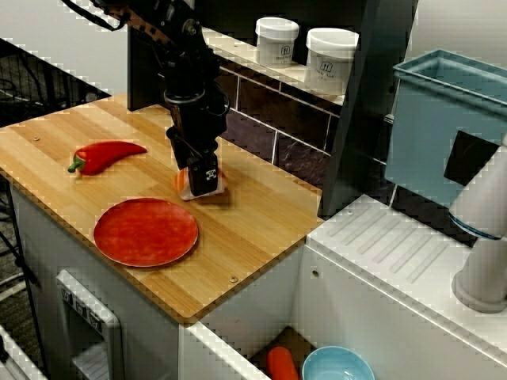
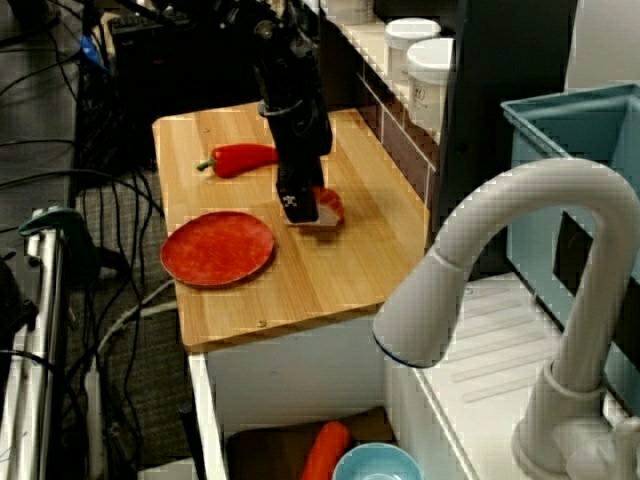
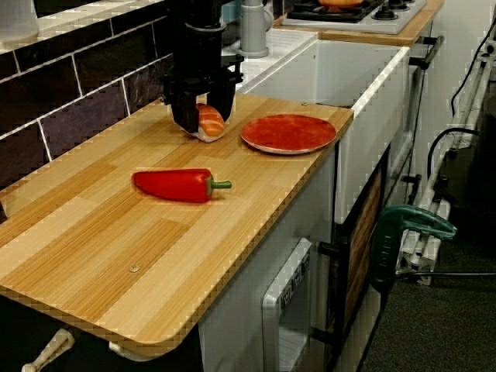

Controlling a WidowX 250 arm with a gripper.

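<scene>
The red pepper (image 3: pixel 174 185) lies nearest on the tabletop (image 3: pixel 93 256); behind it, beside the red plate (image 3: pixel 288 132), the end effector (image 3: pixel 200 126) straddles the orange-and-white sushi piece (image 3: pixel 211 121), pinch unclear, which looks light, stiff, best gripped across its long sides

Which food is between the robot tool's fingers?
The orange-and-white piece, gripped by the tool near the tiled wall. The red pepper lies apart on the counter, untouched.

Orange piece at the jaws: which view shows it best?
The low view from the side: the orange piece sits in plain sight between the jaws, orange top over white base. In the view from above, the jaws hide most of it. The raised view from the other end shows a good part of it.
</scene>
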